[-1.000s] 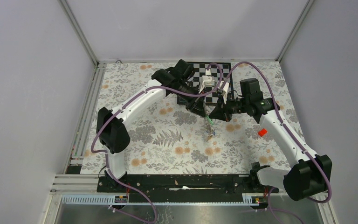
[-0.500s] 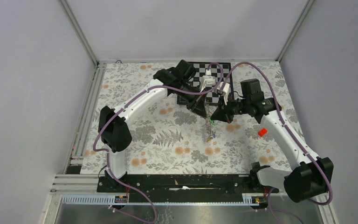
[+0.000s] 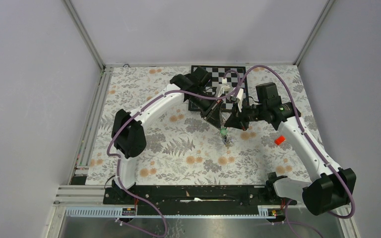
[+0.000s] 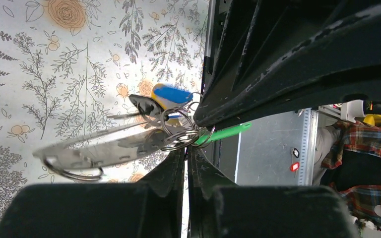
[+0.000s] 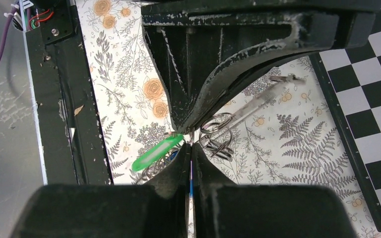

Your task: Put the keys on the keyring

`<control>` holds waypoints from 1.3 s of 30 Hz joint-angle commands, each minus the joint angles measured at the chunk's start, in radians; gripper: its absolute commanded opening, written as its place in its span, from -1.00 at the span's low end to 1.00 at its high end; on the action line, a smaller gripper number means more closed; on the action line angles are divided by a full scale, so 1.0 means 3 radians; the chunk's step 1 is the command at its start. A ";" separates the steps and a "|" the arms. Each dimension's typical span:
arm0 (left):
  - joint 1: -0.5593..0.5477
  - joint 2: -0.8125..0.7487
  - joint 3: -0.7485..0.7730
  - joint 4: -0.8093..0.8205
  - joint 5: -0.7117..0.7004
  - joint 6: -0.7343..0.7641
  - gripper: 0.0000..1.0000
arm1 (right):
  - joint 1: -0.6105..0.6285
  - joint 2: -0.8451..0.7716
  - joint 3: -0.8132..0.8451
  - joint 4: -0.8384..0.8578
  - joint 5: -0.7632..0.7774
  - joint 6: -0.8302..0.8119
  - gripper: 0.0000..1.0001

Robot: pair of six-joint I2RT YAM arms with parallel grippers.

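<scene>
Over the flowered table (image 3: pixel 168 148) the keys (image 3: pixel 224 132) hang in one bunch; just beyond, the right gripper (image 5: pixel 191 146) has its jaws pressed together on their wire loops; the left gripper (image 4: pixel 186 150), tip to tip with it, pinches the keyring (image 4: pixel 181 135) in jaws closed to a slit; a checkerboard (image 3: pixel 230 72) lies behind.

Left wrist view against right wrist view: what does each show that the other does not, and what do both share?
Only the left wrist view shows the blue key head in full, a yellow head behind it, and a person in a plaid shirt. Only the right wrist view shows the checkerboard. Both show the black base rail, the green key, the coiled keyring with a long shiny strip, and the left gripper and right gripper shut on that keyring over the floral cloth.
</scene>
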 commanded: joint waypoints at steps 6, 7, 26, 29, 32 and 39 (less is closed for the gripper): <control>-0.0030 0.0024 0.0191 -0.0174 -0.0059 0.0193 -0.78 | 0.0023 -0.0120 0.0158 0.0207 0.0013 -0.0060 -1.00; -0.0023 0.0002 0.0191 -0.0192 -0.0079 0.0228 -0.74 | 0.0020 -0.0123 0.0158 0.0203 0.0026 -0.0060 -1.00; 0.0088 -0.0739 -0.0216 0.0216 -0.0358 0.1166 0.14 | 0.0016 -0.0025 0.0081 0.0662 -0.0380 0.0495 -1.00; 0.0122 -0.1023 -0.0567 0.0604 -0.0336 0.1197 0.23 | 0.0016 0.0043 0.0036 0.0876 -0.0501 0.0743 -1.00; 0.0128 -0.1222 -0.0841 0.0856 -0.0296 0.1232 0.29 | 0.0020 0.0110 0.0015 0.1059 -0.0584 0.0985 -1.00; 0.0128 -0.1203 -0.0911 0.1047 -0.0323 0.1303 0.28 | 0.0016 0.0237 -0.0037 0.1409 -0.0852 0.1328 -1.00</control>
